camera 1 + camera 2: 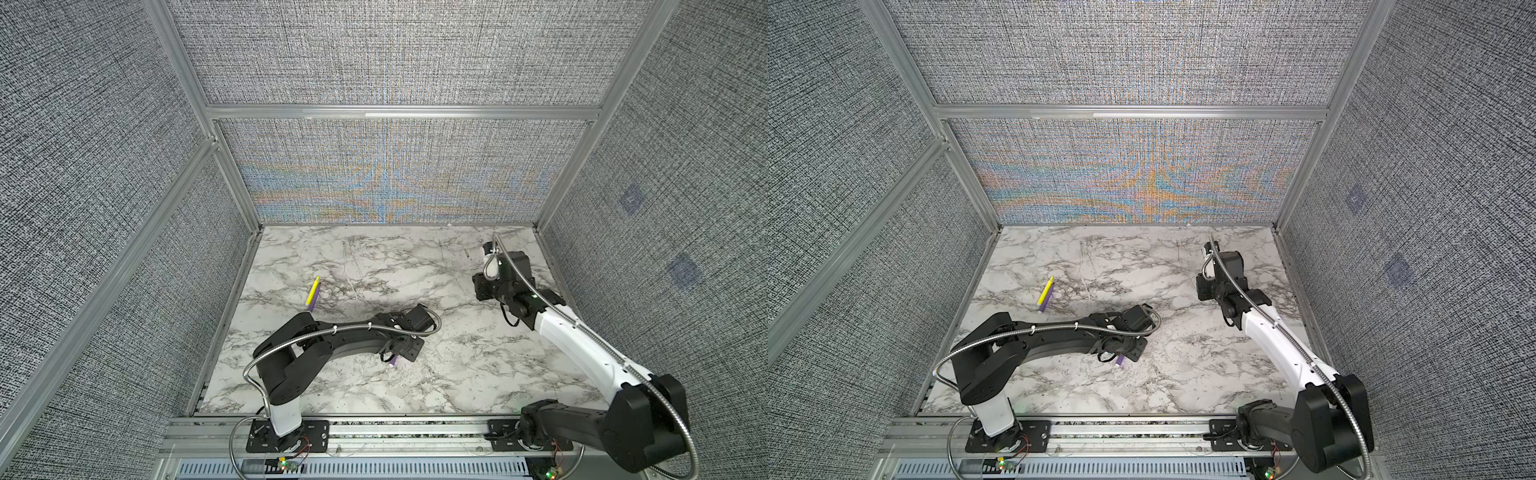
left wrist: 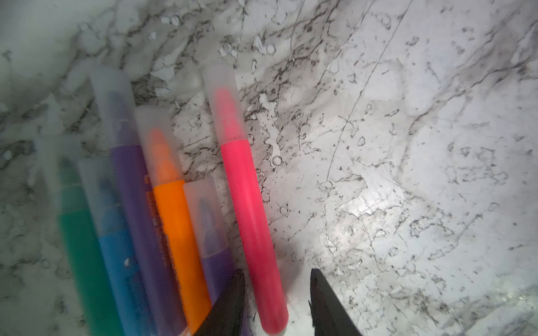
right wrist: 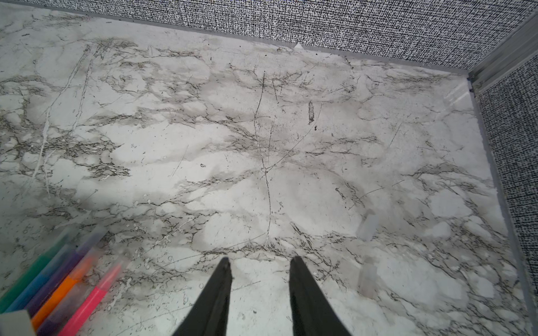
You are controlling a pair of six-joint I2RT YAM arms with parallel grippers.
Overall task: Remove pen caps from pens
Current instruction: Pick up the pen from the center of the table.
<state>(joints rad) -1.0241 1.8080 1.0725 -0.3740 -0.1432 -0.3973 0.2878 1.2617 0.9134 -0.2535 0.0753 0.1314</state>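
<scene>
Presently the left claw (image 2: 276,272) stands spread astride the butt end of a slim pink felt-tip pen (image 2: 250,218) lying flat on the marble-patterned tabletop (image 2: 407,145). One finger sits close against the barrel and the other stands clear of it, so nothing is pinched. Its clear translucent plastic cap (image 2: 222,101) is on, at the end away from the claw. Just beside it lie five more capped pens in a row: green (image 2: 78,247), blue (image 2: 122,261), purple (image 2: 136,203), orange (image 2: 177,232) and a second purple (image 2: 215,261), the last hard against the nearer finger. The right claw (image 3: 260,259) hovers spread and empty, well apart from the row, with a loose clear cap (image 3: 367,224) on the tabletop near it. A yellow pen (image 1: 312,291) lies with another purple one toward the left side in both top views. Judged risks: closing may catch the neighbouring purple barrel as well, or roll the round pink one aside. A hold so far from the cap would let the pen swing when the cap is pulled. The nearly invisible cap is easily missed by the right claw.
</scene>
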